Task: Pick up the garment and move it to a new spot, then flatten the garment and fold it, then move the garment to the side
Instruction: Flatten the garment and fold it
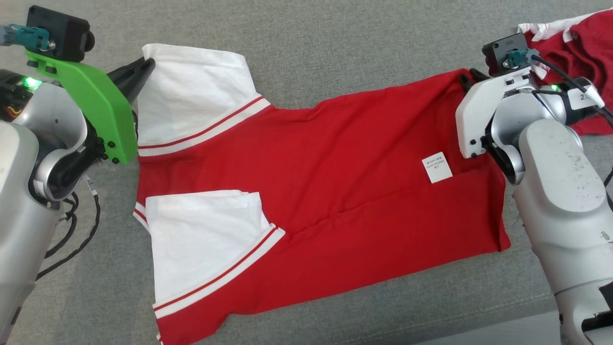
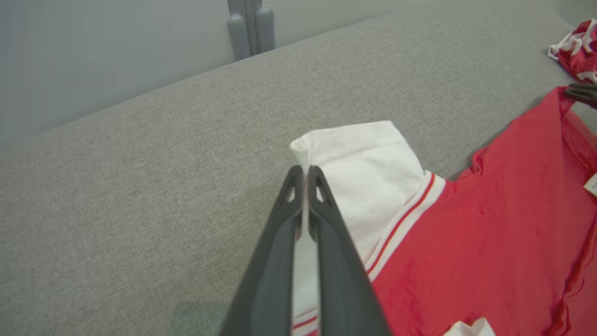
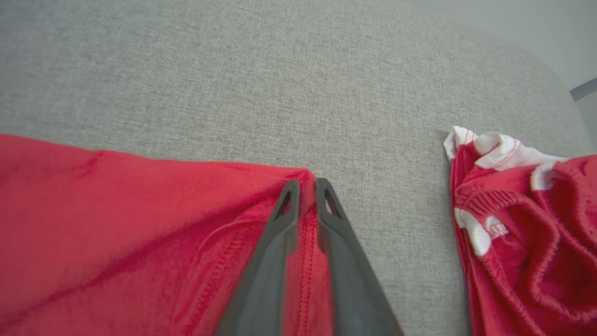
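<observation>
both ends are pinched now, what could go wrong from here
The left end effector pinches only the edge of the white sleeve, so the shirt may slip free when lifted. The right end effector grips the hem corner near a crumpled garment, which a sideways move might snag.

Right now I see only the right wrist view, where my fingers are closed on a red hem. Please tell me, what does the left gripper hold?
Observer: The left gripper is shut on the edge of a white sleeve of the same garment.
Operator: Does the cloth lie flat between the two grippers?
Observer: Mostly: in the head view it is spread on the grey cushion, with one long crease across the red body.
Operator: Is something near my right gripper?
Observer: A small white label lies on the red cloth, close to your wrist in the head view.
</observation>
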{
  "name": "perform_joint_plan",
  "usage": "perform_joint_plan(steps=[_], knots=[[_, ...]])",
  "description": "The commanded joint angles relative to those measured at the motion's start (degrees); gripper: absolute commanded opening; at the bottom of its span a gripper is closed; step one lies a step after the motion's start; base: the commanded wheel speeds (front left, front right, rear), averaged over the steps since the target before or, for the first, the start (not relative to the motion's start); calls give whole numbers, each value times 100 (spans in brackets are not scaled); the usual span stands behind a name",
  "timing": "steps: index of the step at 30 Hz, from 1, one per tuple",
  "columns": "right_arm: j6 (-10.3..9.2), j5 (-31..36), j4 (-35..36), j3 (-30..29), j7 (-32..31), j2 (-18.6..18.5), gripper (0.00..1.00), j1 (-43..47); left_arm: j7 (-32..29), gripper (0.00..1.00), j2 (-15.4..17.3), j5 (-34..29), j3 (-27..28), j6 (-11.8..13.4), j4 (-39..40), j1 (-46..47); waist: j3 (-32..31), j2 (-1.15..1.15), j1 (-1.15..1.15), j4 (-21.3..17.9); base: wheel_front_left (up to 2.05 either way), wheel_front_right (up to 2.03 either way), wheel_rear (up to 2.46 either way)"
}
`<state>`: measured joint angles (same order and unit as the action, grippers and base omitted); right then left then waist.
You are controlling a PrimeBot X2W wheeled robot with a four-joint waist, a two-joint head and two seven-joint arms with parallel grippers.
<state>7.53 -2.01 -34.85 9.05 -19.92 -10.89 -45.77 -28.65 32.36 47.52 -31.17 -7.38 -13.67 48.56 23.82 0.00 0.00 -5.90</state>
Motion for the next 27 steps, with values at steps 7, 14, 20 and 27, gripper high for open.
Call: perform_joint_plan(steps=[7, 14, 20, 27], knots=[[-11, 1, -261, -259, -135, -19, 0, -96, 244, 0, -5, 111, -133, -10, -242, 165, -142, 0, 0, 108, 0, 0, 0], [-10, 94, -435, -465, 396, 62, 0, -353, 824, 0, -69, -144, -43, 46, -616, 426, -277, 0, 0, 125, 0, 0, 0], [-11, 133, -635, -562, 968, 179, 0, -501, 1126, 0, -157, -201, -75, 33, -833, 489, -443, 0, 0, 156, 0, 0, 0], [-11, -35, -508, -322, 1446, 69, 0, -22, 1454, 0, -42, 30, -137, -3, -433, -18, -715, 0, 0, 223, 0, 0, 0]])
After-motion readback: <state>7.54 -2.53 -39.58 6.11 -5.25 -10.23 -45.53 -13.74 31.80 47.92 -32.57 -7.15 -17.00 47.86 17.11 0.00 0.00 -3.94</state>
